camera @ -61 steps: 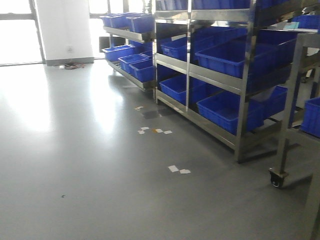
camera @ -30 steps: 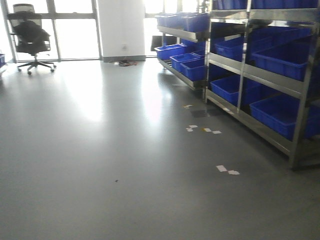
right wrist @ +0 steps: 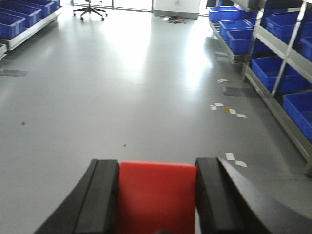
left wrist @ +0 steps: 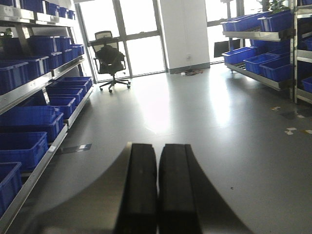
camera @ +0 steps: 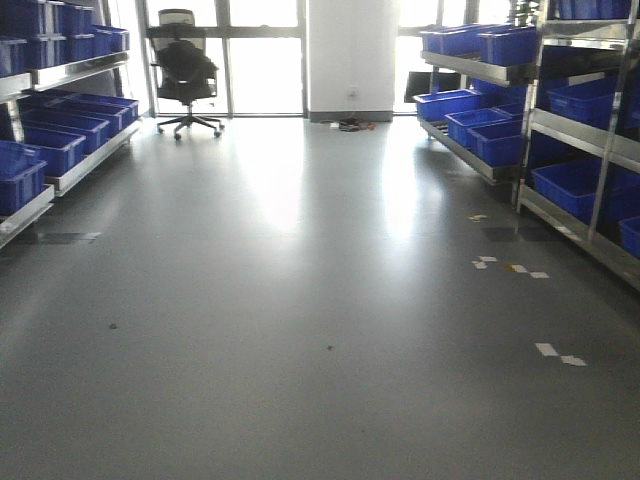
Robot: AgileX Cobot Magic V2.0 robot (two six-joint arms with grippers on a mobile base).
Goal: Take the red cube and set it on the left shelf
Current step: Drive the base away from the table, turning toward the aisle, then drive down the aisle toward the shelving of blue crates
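At the right wrist: the red cube [right wrist: 156, 200] is clamped between the black pads [right wrist: 106, 195] of the right gripper [right wrist: 157, 175] and carried clear of the grey floor [right wrist: 146, 87].
Why held so: the pads press opposite faces, so the cube sits square. Judged a secure carry grip, pick step done.
Left gripper [left wrist: 157, 190]: fingers [left wrist: 141, 185] pressed together with nothing between them. Probably parked, out of the job.
Left shelf [camera: 90, 160]: runs along the left side of the aisle, well apart from the cube. Also seen from the left wrist [left wrist: 34, 85].
Crates on left shelf [left wrist: 24, 146]: blue, in rows on every tier. Walls hide most interiors, and no contents are seen in any.
Right rack [camera: 530, 120]: same blue crates [camera: 500, 140]. Not the target.
Far end: office chair [camera: 187, 70] by the windows.
Stage: transport. Cube not yet placed.
Next move needs: getting the right arm within reach of the left shelf, then picking a free spot on a rail or crate.
Risk: reaching across with the right arm, and the cube rolling off a sloped track.
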